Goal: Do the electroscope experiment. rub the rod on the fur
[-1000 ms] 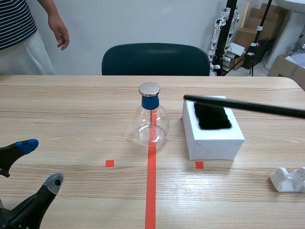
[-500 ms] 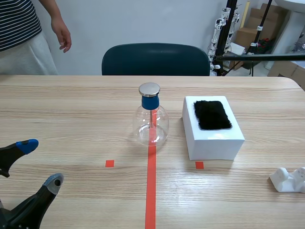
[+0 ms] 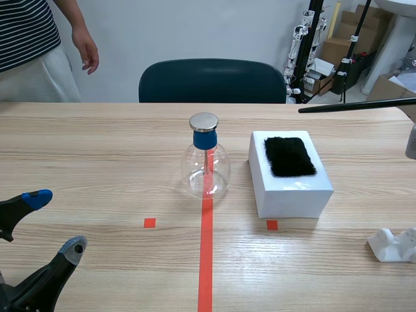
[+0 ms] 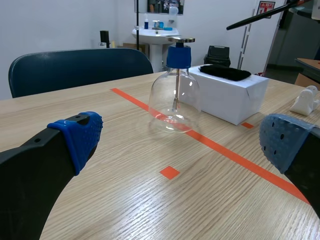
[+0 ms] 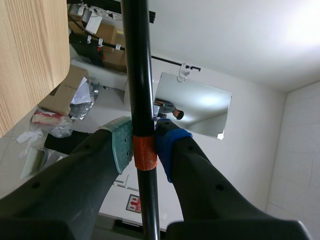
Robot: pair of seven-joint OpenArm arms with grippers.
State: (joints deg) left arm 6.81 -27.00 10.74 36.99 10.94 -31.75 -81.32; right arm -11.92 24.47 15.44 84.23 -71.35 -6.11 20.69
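Currently the right gripper [image 5: 145,145] is clamped on the black rod [image 5: 136,75] at its orange band — one pad pressed to each side. Rod is held in the air, roughly level, over the far right of the table [image 3: 97,162], its free tip beyond the white box [image 3: 292,192]; it is clear of the fur [image 3: 290,156], a black patch lying on the box's top. Electroscope flask [image 3: 207,166] stands upright on the red tape line [image 3: 207,260], just beside the box. Left gripper [image 3: 56,221] sits low at near left — fingers spread wide, holding nothing.
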